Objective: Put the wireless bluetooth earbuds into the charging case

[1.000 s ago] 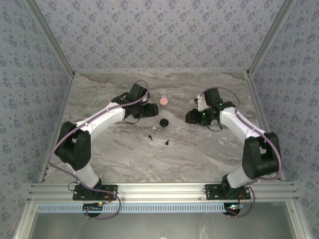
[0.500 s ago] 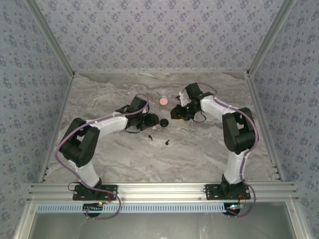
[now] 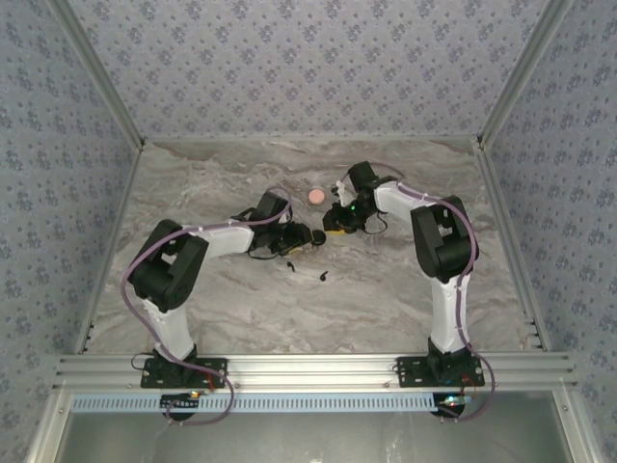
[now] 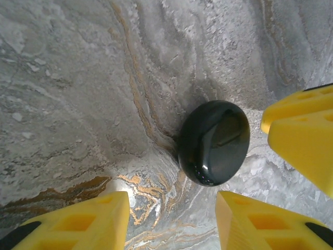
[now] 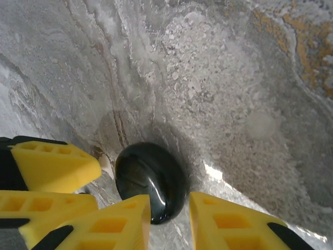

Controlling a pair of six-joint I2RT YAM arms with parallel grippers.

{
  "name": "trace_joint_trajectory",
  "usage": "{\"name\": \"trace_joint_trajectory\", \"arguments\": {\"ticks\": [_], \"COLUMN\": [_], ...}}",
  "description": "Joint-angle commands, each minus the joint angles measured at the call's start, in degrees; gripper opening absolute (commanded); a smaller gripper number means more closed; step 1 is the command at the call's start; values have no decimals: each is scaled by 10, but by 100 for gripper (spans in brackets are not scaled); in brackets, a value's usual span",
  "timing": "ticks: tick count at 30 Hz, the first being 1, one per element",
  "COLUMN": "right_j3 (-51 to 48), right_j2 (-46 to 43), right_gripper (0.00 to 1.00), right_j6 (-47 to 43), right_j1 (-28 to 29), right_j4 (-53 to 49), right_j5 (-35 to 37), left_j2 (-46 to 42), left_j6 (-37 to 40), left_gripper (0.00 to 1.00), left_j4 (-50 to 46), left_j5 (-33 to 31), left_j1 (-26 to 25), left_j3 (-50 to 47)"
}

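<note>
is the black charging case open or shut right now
Shut: the black charging case is one smooth glossy dome in both wrist views, with no lid raised.

Feels like standing in a little wallpapered booth. The back wall (image 3: pixel 308 68), left wall (image 3: pixel 53 193) and right wall (image 3: pixel 569 193) all wear the same blue-grey paper dotted with tiny flower sprigs. Slim metal posts (image 3: pixel 103 82) run down the corners. The counter (image 3: pixel 241 309) is swirly grey marble-look stuff, with rusty gold veins up close and a couple of soft glare patches. Along its near edge sits an aluminium rail (image 3: pixel 308 367), and a pale slotted strip (image 3: pixel 308 402) just below that. Light's soft and even.
</note>
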Motion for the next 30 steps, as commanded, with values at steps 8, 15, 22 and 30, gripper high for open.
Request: {"name": "trace_joint_trajectory", "arguments": {"ticks": [8, 15, 22, 30], "right_j3": [20, 17, 7, -12], "right_j2": [25, 29, 31, 26], "right_gripper": [26, 26, 26, 22], "right_j6": [11, 11, 12, 19], "right_j1": [0, 1, 1, -1], "right_j4": [-12, -11, -8, 3], "right_j5": [-20, -31, -33, -36], "left_j2": [27, 40, 55, 67], "left_j6": [-10, -13, -21, -31], "left_gripper": [45, 44, 44, 43], "left_j4": [23, 33, 51, 76], "left_j5": [20, 27, 35, 39], "left_j1": [-1, -1, -1, -1], "left_j3": [20, 24, 27, 27]}}
